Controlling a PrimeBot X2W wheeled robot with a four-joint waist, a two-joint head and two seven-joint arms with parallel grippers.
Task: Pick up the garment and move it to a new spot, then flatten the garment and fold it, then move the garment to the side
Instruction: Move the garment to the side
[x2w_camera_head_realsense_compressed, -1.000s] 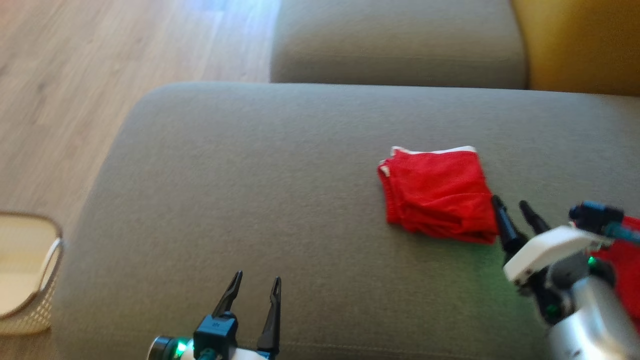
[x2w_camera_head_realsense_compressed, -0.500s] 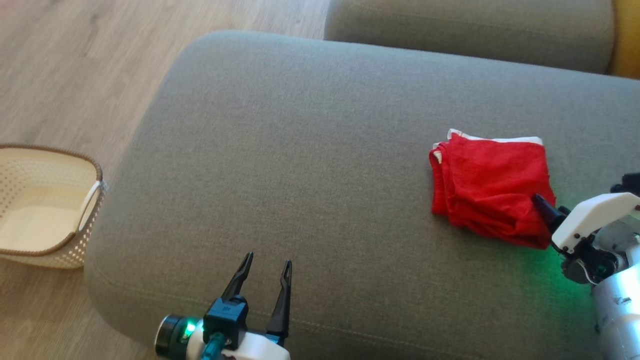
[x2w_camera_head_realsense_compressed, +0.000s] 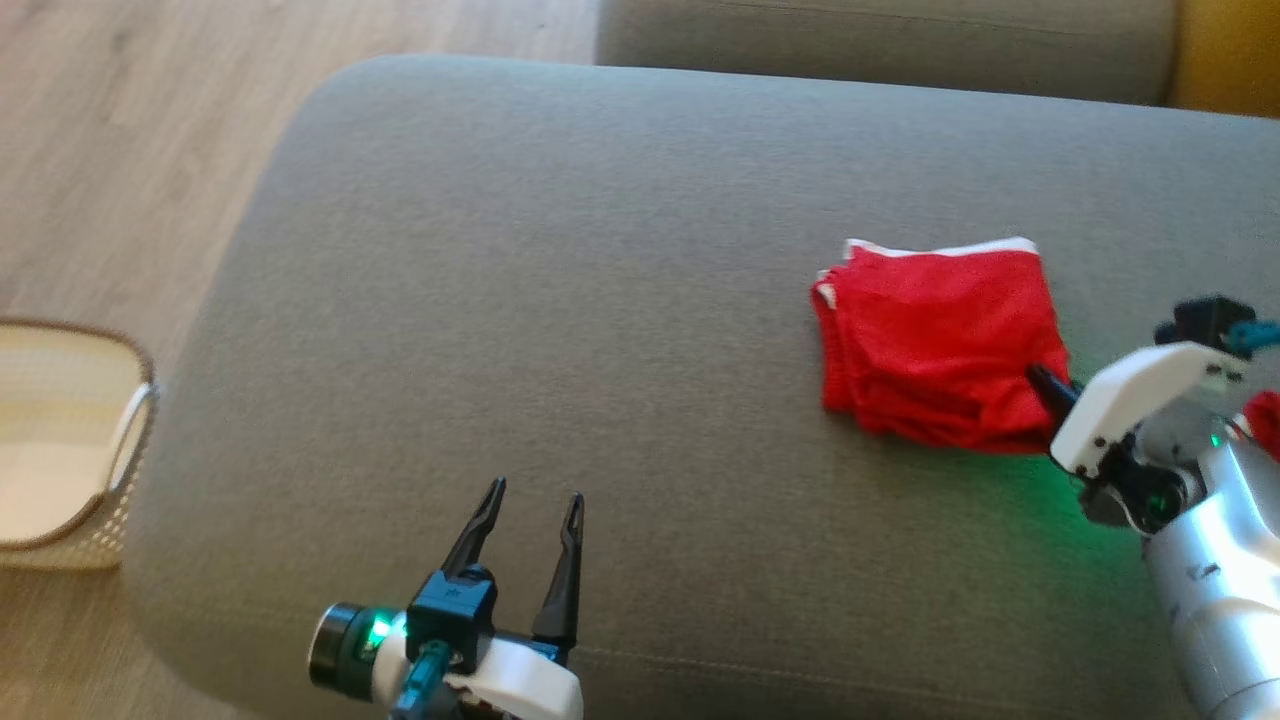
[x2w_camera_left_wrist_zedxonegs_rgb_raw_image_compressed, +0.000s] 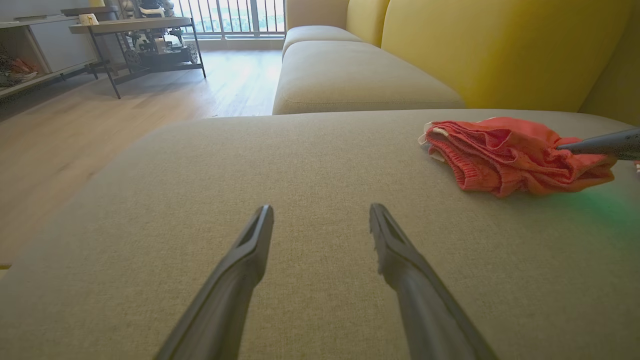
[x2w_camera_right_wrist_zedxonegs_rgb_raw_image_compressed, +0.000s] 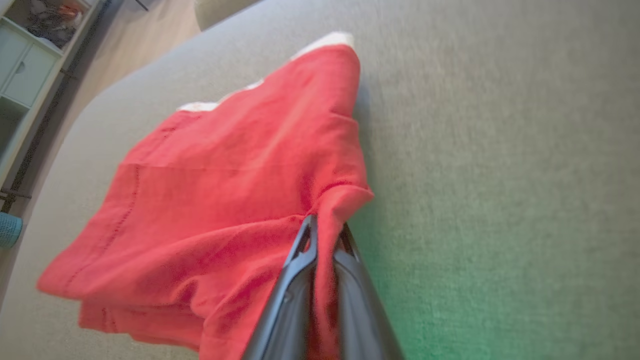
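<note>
The garment (x2w_camera_head_realsense_compressed: 935, 340) is a folded red cloth with a white edge, lying on the right part of the grey sofa cushion (x2w_camera_head_realsense_compressed: 560, 330). My right gripper (x2w_camera_head_realsense_compressed: 1040, 380) is shut on the garment's near right edge; in the right wrist view its two fingers pinch a fold of the red garment (x2w_camera_right_wrist_zedxonegs_rgb_raw_image_compressed: 240, 190) between them (x2w_camera_right_wrist_zedxonegs_rgb_raw_image_compressed: 325, 235). The left wrist view shows the garment (x2w_camera_left_wrist_zedxonegs_rgb_raw_image_compressed: 510, 152) at the right with a dark right finger (x2w_camera_left_wrist_zedxonegs_rgb_raw_image_compressed: 600, 145) lying on it. Over the cushion's front edge my left gripper (x2w_camera_head_realsense_compressed: 530, 505) is open, far left of the cloth, holding nothing (x2w_camera_left_wrist_zedxonegs_rgb_raw_image_compressed: 320, 225).
A cream perforated basket (x2w_camera_head_realsense_compressed: 60, 450) stands on the wooden floor at the left of the cushion. A second grey cushion (x2w_camera_head_realsense_compressed: 880, 40) and a yellow backrest (x2w_camera_left_wrist_zedxonegs_rgb_raw_image_compressed: 500, 50) lie behind. A low table (x2w_camera_left_wrist_zedxonegs_rgb_raw_image_compressed: 135, 30) stands farther off across the floor.
The right gripper came onto the garment's near right edge and shut on a fold of it. The head camera shifted. The left gripper stayed open in place.
</note>
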